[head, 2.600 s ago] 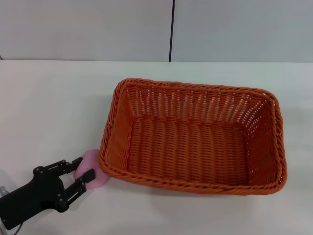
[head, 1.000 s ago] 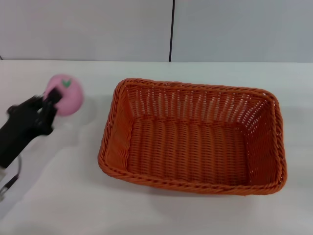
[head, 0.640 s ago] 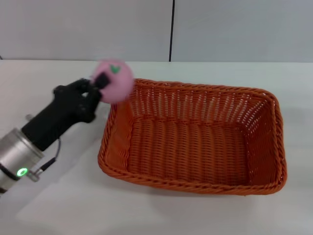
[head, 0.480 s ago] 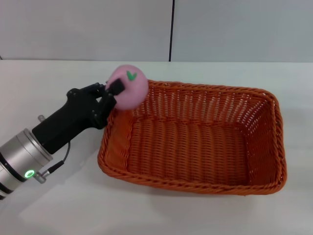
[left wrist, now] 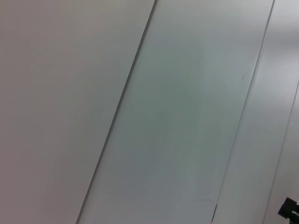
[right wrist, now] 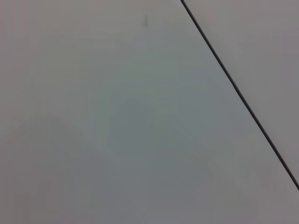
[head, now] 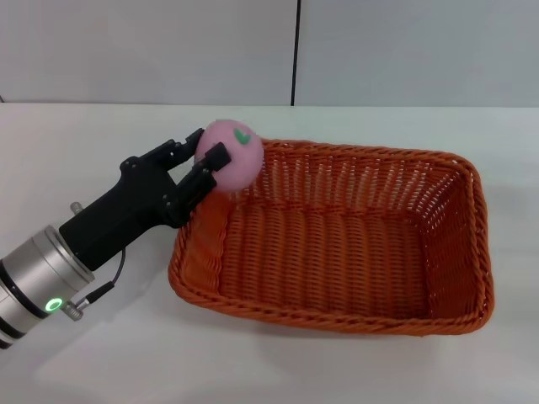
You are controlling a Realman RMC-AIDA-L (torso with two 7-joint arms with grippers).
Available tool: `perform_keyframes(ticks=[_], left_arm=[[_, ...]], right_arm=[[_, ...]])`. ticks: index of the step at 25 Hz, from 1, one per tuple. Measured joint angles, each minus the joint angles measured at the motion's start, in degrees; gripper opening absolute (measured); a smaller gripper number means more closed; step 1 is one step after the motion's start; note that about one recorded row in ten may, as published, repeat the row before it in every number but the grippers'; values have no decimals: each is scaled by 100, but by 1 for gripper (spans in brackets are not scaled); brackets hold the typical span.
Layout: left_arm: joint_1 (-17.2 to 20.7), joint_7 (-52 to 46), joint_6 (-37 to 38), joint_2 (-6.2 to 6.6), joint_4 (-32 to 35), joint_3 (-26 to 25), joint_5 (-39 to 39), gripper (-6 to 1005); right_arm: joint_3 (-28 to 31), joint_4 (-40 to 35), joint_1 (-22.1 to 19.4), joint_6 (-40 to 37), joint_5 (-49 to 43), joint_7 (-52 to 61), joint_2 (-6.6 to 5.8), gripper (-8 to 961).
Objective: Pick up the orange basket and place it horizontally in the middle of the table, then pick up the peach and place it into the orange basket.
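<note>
The orange basket (head: 337,240) lies lengthwise across the middle of the white table (head: 76,151), its open side up and nothing inside it. My left gripper (head: 208,156) is shut on the peach (head: 232,154), a pink ball with a green leaf mark. It holds the peach in the air just over the basket's far left corner. The black left arm reaches in from the lower left. My right gripper is out of view; its wrist view shows only a pale wall with a dark seam.
Grey wall panels with a dark vertical seam (head: 296,50) rise behind the table. Bare tabletop lies left of the basket and along the front edge (head: 253,370). The left wrist view shows wall panels and a black fingertip.
My left gripper closed on the peach beside the basket's front left corner, lifted it, then carried it right. It now hangs over the basket's far left corner. The basket has not moved.
</note>
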Motion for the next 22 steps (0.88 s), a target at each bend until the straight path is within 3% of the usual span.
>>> perform_keyframes(ticks=[3, 6, 15, 19, 21, 22], left_arm=[[4, 0, -24, 0, -2, -1, 0, 213], [3, 0, -48, 0, -2, -3, 0, 496], [101, 1, -173, 21, 7, -230, -51, 538], [331, 116, -307, 25, 16, -913, -59, 545], [580, 401, -463, 8, -57, -1623, -62, 544], [580, 401, -463, 8, -57, -1623, -62, 543]], right_arm=[[-5, 6, 1, 35, 0, 0, 7, 425], [-9, 23, 1, 66, 0, 0, 6, 425], [-9, 26, 9, 102, 0, 0, 9, 425], [24, 26, 10, 102, 18, 0, 11, 425], [63, 26, 6, 101, 39, 1, 13, 425], [100, 26, 3, 101, 45, 0, 13, 425]])
